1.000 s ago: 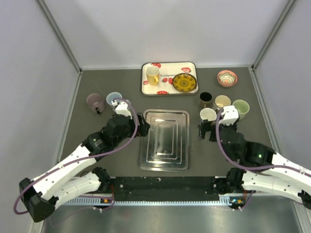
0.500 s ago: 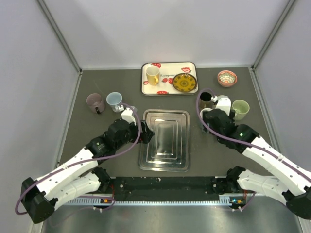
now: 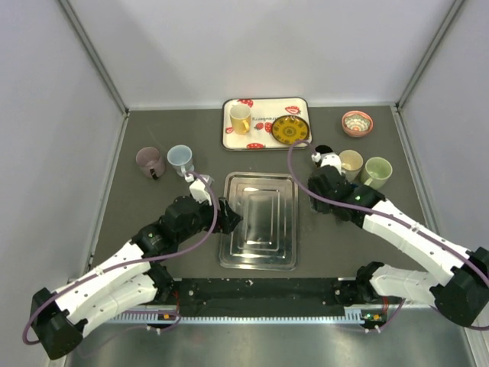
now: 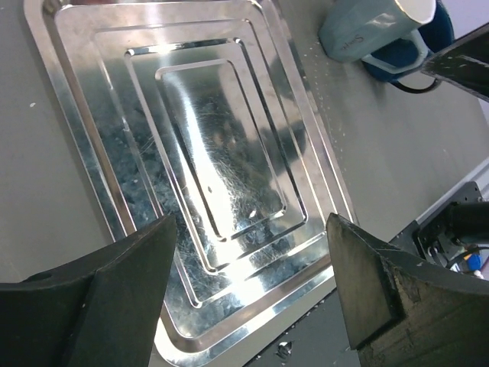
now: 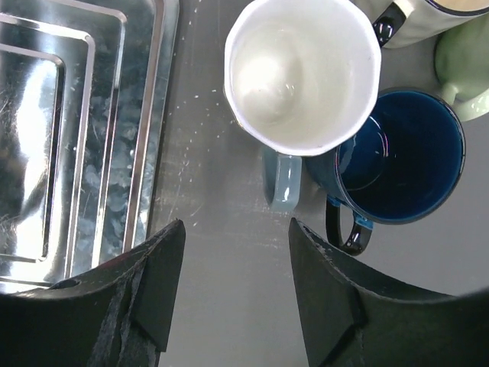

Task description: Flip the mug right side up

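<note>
Top external: dark table (image 3: 321, 252) with the left arm (image 3: 114, 267) reaching in from the near left corner and the right arm (image 3: 405, 233) from the near right corner. Steel tray (image 3: 258, 229) sits at the table's centre, empty, long side running near to far. Printed tray (image 3: 263, 138) sits at the middle of the far edge, carrying a yellow plate (image 3: 290, 131) on its right half and a yellow mug (image 3: 241, 118) on its left half, mouth up. Pink bowl (image 3: 357, 122) is near the far right corner.

Towards the left edge, a mauve mug (image 3: 150, 161) and a light blue mug (image 3: 180, 157) stand side by side. Right of the steel tray, a cream mug (image 3: 351, 160) and a green mug (image 3: 377, 171) stand close together.

Right wrist: the white-lined mug (image 5: 302, 73), pale blue outside, stands mouth up just right of the steel tray's far right corner, handle pointing at the camera. It touches a dark blue mug (image 5: 397, 160), also mouth up.

Right gripper (image 5: 237, 245) hovers above the white-lined mug, jaws apart, with only bare table between the fingers and nothing gripped. Left gripper (image 4: 250, 252) hangs over the steel tray's left part, jaws spread wide, holding nothing.
</note>
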